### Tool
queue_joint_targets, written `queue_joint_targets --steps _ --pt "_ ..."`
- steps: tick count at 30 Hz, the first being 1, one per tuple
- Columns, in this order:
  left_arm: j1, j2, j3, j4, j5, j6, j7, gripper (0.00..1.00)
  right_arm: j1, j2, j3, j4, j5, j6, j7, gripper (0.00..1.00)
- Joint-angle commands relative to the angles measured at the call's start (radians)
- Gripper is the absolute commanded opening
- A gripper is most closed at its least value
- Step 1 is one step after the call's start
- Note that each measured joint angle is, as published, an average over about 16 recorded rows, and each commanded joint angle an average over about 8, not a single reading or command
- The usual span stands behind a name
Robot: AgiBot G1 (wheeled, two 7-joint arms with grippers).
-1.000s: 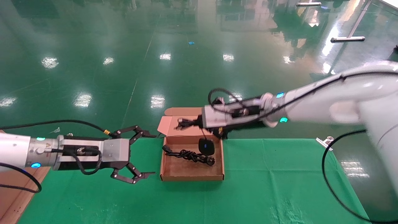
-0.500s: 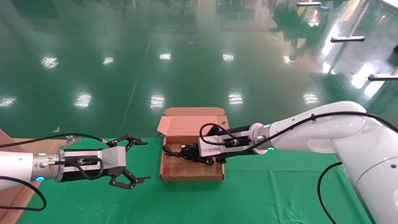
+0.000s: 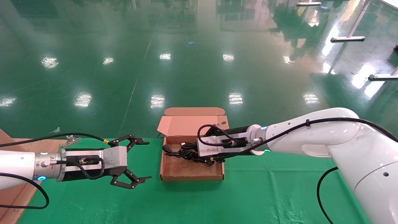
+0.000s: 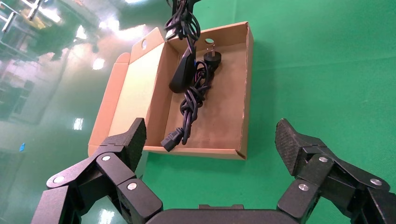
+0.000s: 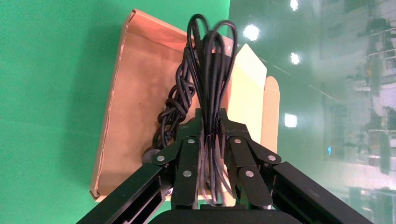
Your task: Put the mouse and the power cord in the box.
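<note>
The brown cardboard box (image 3: 192, 176) lies open on the green cloth, lid tilted back. The power cord (image 3: 179, 153) rests bundled inside it; the left wrist view shows the power cord (image 4: 191, 100) with its blocky plug at the near wall. My right gripper (image 3: 190, 147) is low in the box, shut on the looped thin cable (image 5: 211, 60) of the mouse. The mouse (image 4: 181, 74) hangs from that cable, just over the box floor beside the cord. In the head view the mouse is hidden under the gripper. My left gripper (image 3: 146, 160) hovers open and empty left of the box (image 4: 140, 100).
The green cloth (image 3: 267, 193) covers the table to the front and right of the box. A cardboard sheet (image 3: 12, 199) lies at the table's left edge. Beyond the table's far edge is glossy green floor (image 3: 192, 62).
My right gripper has come down from above the lid into the box, carrying the mouse by its cable. My left gripper has drawn back slightly to the left and lower.
</note>
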Motion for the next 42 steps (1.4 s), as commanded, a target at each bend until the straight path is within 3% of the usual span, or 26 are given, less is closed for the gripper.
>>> queue_joint_targets --steps 1,16,42 --pt "0.000 0.000 0.000 -0.002 0.001 0.000 0.000 1.00 0.000 0.000 0.002 -0.001 -0.001 -0.002 -0.001 1.00" --pt "0.019 -0.015 -0.023 -0.050 -0.006 0.006 -0.040 1.00 -0.025 0.044 0.039 0.044 0.041 -0.044 0.042 1.00" --pt "0.235 -0.177 -0.297 -0.507 -0.123 0.103 -0.474 1.00 -0.265 0.371 0.232 0.422 0.431 -0.276 0.371 1.00"
